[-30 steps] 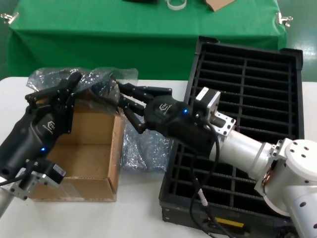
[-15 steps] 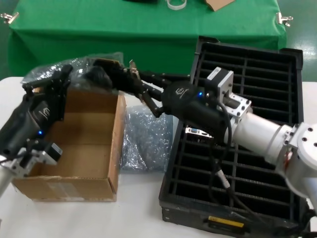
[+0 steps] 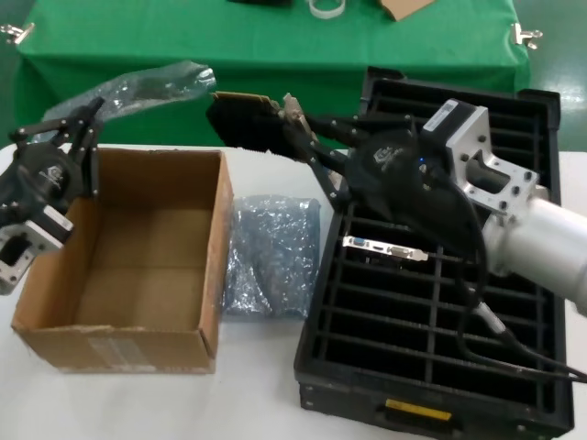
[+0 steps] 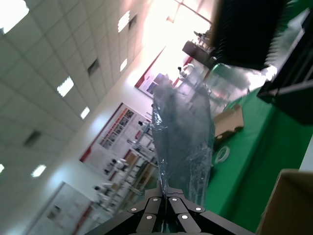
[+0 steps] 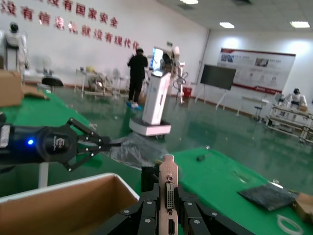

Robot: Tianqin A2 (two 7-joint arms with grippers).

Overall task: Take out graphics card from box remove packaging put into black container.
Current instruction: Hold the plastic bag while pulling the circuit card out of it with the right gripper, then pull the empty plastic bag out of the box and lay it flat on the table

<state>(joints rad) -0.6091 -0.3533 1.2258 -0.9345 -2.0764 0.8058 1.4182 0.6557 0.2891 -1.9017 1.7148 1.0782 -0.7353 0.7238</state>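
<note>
The bare graphics card (image 3: 240,120), a dark board with a silver bracket (image 5: 168,188), is in the air above the gap between box and black container, with my right gripper (image 3: 295,126) shut on its bracket end. My left gripper (image 3: 89,110) is up over the box's far left corner, shut on the grey see-through packaging (image 3: 151,82), which hangs empty from its fingertips (image 4: 155,201). The brown cardboard box (image 3: 213,247) stands open at the left. To the right lies the slotted black container (image 3: 440,302).
Another crinkled grey bag (image 3: 271,257) lies on the white table between box and container. A like card with a silver bracket and blue and white ports (image 3: 385,247) sits in a container slot. A green-covered table (image 3: 275,55) stands behind.
The right gripper drew the card out of the bag and carried it up and to the right. The left gripper pulled away to the left with the emptied bag.
</note>
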